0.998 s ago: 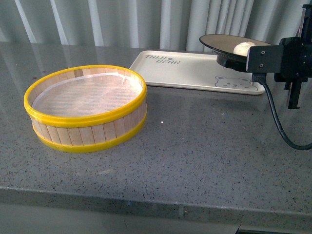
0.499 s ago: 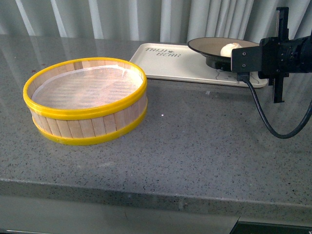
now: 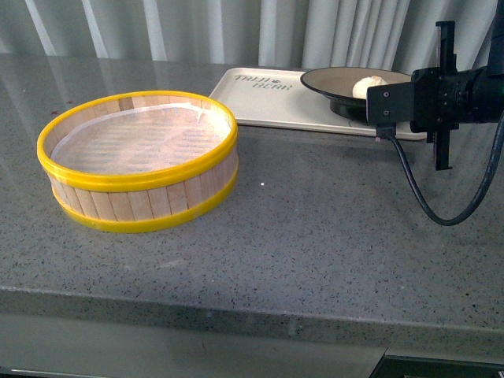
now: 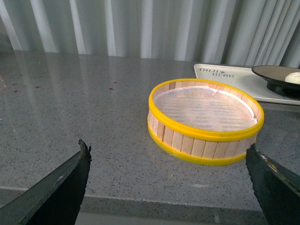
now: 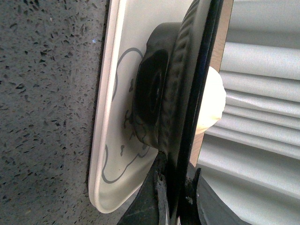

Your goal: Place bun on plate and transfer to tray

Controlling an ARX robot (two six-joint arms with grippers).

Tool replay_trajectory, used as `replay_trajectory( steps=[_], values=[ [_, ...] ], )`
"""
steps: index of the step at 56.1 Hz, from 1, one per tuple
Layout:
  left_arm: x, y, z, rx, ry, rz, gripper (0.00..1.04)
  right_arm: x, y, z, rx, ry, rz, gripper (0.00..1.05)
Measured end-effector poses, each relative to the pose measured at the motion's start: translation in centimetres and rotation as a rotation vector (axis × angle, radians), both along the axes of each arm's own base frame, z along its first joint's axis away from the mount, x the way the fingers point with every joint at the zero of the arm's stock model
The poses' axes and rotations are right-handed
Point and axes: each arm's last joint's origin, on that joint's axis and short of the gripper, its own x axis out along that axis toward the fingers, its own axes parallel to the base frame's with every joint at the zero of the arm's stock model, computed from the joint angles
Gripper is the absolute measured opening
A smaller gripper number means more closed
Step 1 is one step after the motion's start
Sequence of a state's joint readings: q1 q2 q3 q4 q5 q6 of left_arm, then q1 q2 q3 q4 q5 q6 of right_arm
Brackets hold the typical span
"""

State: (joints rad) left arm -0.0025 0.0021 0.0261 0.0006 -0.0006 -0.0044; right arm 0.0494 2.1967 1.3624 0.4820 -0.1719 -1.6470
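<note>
Flat rectangular cream-white plastic tray (image 3: 272,102): dark printed lettering in far-left corner as front view shows it, two lines, slanted. Lower line reads "BEAR". Upper line roughly "TAJI" or "TAN", last letters not sure. Same lettering visible small on tray in left wrist view, too small to read there. Right wrist view: dark outline drawing of bear on tray, no letters with it. No other text, numbers or labels readable anywhere.
</note>
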Motion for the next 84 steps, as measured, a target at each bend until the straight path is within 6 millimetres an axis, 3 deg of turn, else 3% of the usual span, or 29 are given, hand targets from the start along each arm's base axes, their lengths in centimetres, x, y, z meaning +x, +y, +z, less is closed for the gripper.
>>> replay_trajectory(
  steps=[15,29,36,47,55,64,71,77,80,84],
  values=[
    [0.0,0.0,0.0,0.0,0.0,0.0,0.98,-0.1,0.1,-0.3,-0.024,0.032,-0.025,0.05],
    [0.0,0.0,0.0,0.0,0.0,0.0,0.98,-0.4,0.1,-0.4,-0.016,0.035,-0.033,0.43],
    [0.0,0.0,0.0,0.0,0.0,0.0,0.98,-1.1,0.3,0.5,0.013,0.024,-0.038,0.67],
    [0.0,0.0,0.0,0.0,0.0,0.0,0.98,-2.7,1.1,1.7,0.086,0.024,-0.053,0.97],
    [0.0,0.0,0.0,0.0,0.0,0.0,0.98,-5.0,2.4,2.8,0.211,0.082,-0.101,0.96],
    [0.0,0.0,0.0,0.0,0.0,0.0,0.98,-11.3,4.6,8.0,0.629,0.173,-0.198,0.96],
    [0.0,0.0,0.0,0.0,0.0,0.0,0.98,-15.3,3.7,11.2,0.941,0.174,-0.307,0.96],
    [0.0,0.0,0.0,0.0,0.0,0.0,0.98,-17.0,2.7,13.3,1.172,0.141,-0.376,0.96],
    [0.0,0.0,0.0,0.0,0.0,0.0,0.98,-17.1,2.5,13.3,1.239,0.111,-0.408,0.94],
    [0.0,0.0,0.0,0.0,0.0,-0.001,0.98,-17.9,2.0,11.9,1.415,-0.053,-0.467,0.81]
  ],
)
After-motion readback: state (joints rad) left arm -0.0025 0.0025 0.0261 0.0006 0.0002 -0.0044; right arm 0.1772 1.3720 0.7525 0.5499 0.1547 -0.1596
